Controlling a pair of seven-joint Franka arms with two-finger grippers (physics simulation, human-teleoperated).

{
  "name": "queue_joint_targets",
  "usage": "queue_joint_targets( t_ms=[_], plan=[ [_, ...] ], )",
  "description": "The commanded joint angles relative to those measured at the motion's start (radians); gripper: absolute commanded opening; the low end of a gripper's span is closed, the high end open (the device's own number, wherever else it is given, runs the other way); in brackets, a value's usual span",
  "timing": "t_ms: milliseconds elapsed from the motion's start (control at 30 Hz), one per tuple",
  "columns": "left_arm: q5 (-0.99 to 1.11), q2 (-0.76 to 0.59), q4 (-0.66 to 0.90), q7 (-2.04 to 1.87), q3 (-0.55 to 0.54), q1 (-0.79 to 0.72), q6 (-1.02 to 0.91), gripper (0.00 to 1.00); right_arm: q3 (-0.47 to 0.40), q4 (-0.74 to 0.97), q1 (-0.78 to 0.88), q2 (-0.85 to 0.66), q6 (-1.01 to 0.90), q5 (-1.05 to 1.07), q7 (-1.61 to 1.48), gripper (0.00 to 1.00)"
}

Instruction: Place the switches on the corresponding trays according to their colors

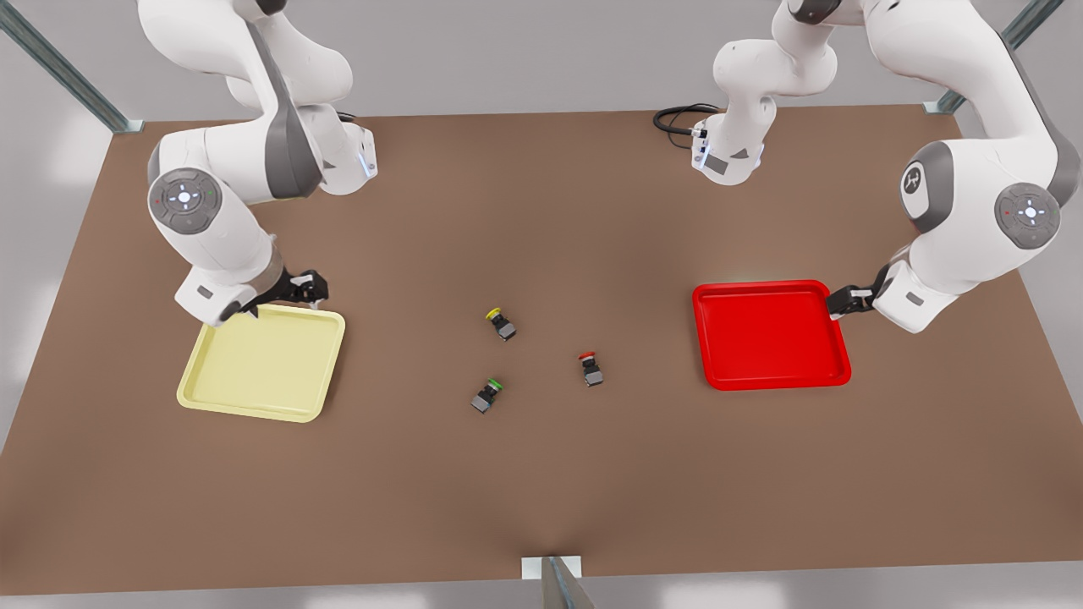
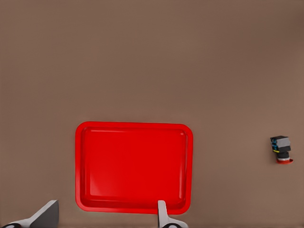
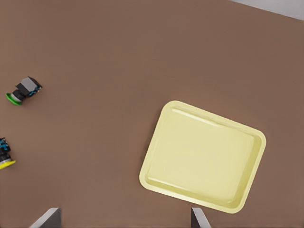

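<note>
Left gripper (image 1: 839, 303) hangs fingers-apart over the bright red plastic tray's (image 1: 770, 334) edge; right gripper (image 1: 311, 289), also spread, over the pale yellow tray (image 1: 262, 364). Yellow-capped switch (image 1: 501, 323) and red-capped switch (image 1: 590, 368) lie between on the brown table (image 1: 541, 474).

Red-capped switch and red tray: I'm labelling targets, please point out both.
red-capped switch (image 1: 591, 370), front view, on its dark body.
red tray (image 2: 134, 166), left wrist view, on its bare floor.

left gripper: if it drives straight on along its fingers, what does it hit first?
Most likely the red tray. The left gripper, fingers open, points down over the tray's near rim, so the rim or floor comes first. Depth is unclear; its height above the tray can't be judged.
</note>
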Motion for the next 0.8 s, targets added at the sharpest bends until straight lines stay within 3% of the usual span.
queue_joint_targets(
  t_ms=[0, 167, 200, 300, 367, 467, 567, 767],
  plan=[
    [-0.004, -0.002, -0.001, -0.005, 0.0, 0.001, -0.015, 1.0, 0.0, 0.0, -0.001, 0.001, -0.001, 0.0, 0.0, 1.0],
    [-0.033, 0.093, 0.062, -0.048, -0.023, -0.061, -0.031, 1.0, 0.005, -0.012, 0.252, 0.271, -0.014, 0.046, 0.01, 1.0],
    [-0.029, 0.127, 0.088, -0.101, -0.022, -0.119, -0.032, 1.0, 0.005, -0.018, 0.317, 0.316, 0.041, 0.074, 0.011, 1.0],
    [-0.024, 0.209, 0.148, -0.289, -0.022, -0.271, -0.02, 1.0, 0.018, -0.239, 0.426, 0.344, 0.466, 0.081, 0.01, 1.0],
    [-0.027, 0.288, 0.197, -0.301, -0.023, -0.317, 0.033, 1.0, 0.018, -0.248, 0.486, 0.42, 0.596, 0.081, 0.008, 1.0],
    [-0.03, 0.371, 0.233, -0.303, -0.023, -0.366, 0.081, 1.0, 0.018, -0.248, 0.513, 0.485, 0.687, 0.081, 0.008, 1.0],
    [-0.033, 0.408, 0.217, -0.299, -0.023, -0.378, 0.162, 1.0, 0.017, -0.305, 0.473, 0.456, 0.688, 0.081, -0.006, 1.0],
    [-0.035, 0.495, 0.07, -0.284, -0.042, -0.375, 0.38, 1.0, 0.017, -0.279, 0.44, 0.465, 0.685, 0.106, 0.01, 1.0]
  ],
)
